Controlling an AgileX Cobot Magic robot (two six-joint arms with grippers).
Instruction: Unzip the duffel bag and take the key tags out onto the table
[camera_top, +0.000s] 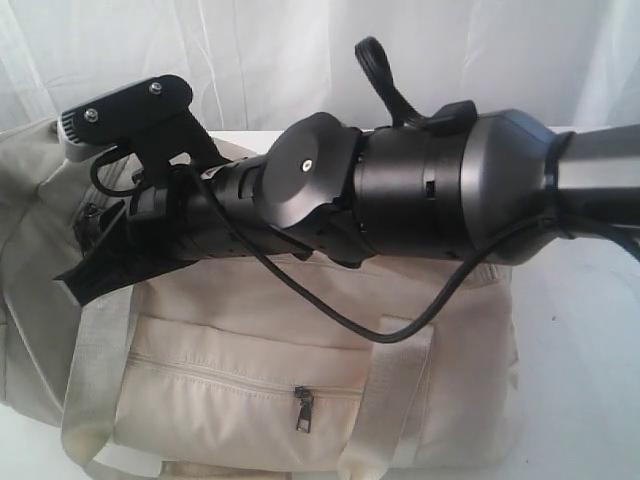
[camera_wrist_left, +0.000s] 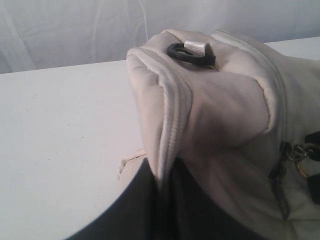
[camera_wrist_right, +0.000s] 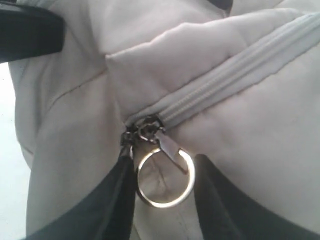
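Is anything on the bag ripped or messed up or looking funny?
Nothing looks torn or spilled. The one funny bit is the end of the duffel bag: the left hand seems to pinch its seam, so the cloth stands up in a bunched, wrinkly hump. The zipper looks shut.

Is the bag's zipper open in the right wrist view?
No, the zipper on the bag lies closed along its visible run, slider at the end.
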